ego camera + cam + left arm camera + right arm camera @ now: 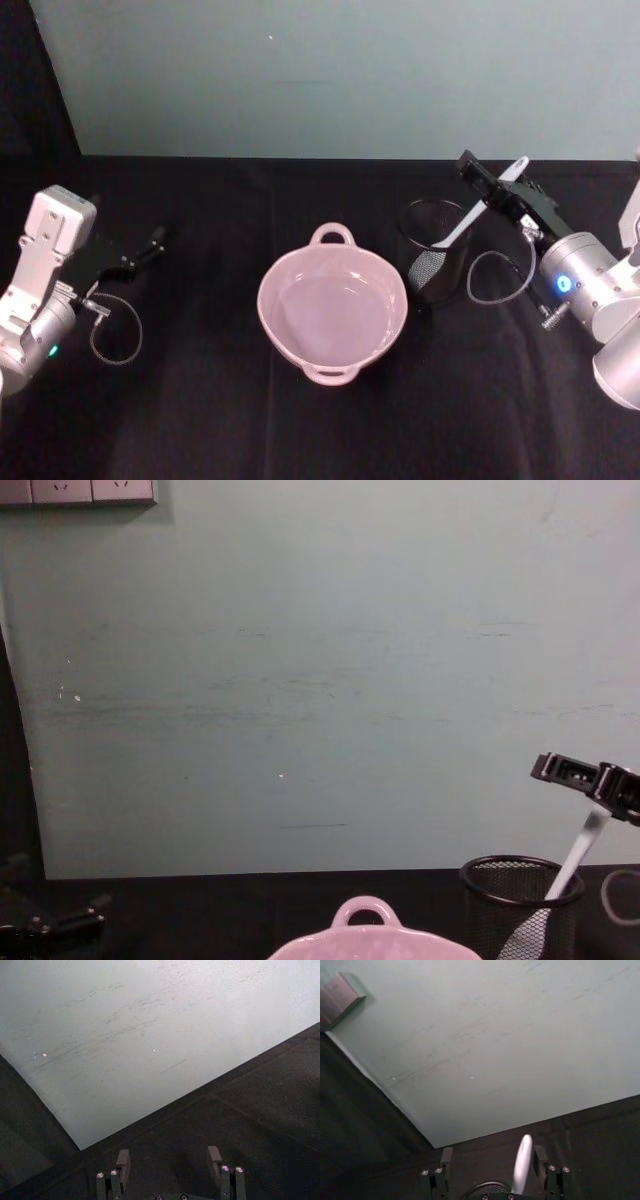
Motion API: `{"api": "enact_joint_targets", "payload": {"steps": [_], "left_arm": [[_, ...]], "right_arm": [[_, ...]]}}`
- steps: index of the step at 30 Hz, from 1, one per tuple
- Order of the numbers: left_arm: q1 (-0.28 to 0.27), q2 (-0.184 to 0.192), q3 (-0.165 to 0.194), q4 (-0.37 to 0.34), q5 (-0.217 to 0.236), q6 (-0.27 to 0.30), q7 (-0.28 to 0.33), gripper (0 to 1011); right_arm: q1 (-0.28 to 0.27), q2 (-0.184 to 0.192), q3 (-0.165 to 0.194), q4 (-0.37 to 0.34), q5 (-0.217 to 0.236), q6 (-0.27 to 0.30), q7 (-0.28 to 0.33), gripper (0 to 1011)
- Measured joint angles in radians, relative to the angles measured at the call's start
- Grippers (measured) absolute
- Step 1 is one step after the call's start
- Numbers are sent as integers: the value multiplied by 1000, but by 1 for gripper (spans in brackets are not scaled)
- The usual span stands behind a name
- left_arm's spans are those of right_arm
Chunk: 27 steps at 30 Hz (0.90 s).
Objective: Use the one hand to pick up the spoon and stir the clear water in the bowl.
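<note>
The bowl (332,316) sits nearest, at the middle of the black table (200,420), pale pink and glossy with a loop handle at its far rim and another at its near rim; clear water lies in it. In the chest view its far rim and loop (366,916) rise at the lower edge.

At the far left, the left gripper (150,243) rests low over the table, well apart from the bowl, a grey cable (112,330) looping beside its wrist. In the left wrist view its fingers (122,1160) stand spread with bare table between them, holding nothing.

Just right of the bowl stands a black mesh cup (436,262). The spoon (470,222) leans in it, blade down inside the mesh, handle slanting up and to the right.

At the right, the right gripper (500,190) is above the cup at the spoon's handle. In the right wrist view the handle (522,1165) lies against one finger (540,1156) with a gap to the other, so the jaws are parted, not clamped.
</note>
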Motion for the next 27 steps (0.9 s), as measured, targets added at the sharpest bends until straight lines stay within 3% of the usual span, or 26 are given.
{"api": "enact_joint_targets", "payload": {"steps": [7,18,27], "left_arm": [[0,0,0,0,0,0,0,1011],[0,0,0,0,0,0,0,1011],[0,0,0,0,0,0,0,1011]], "right_arm": [[-44,28,-12,-62,-3,2,8,1003],[-154,110,-14,-220,-23,32,1,1002],[-178,120,8,-240,-42,30,-26,1002]]}}
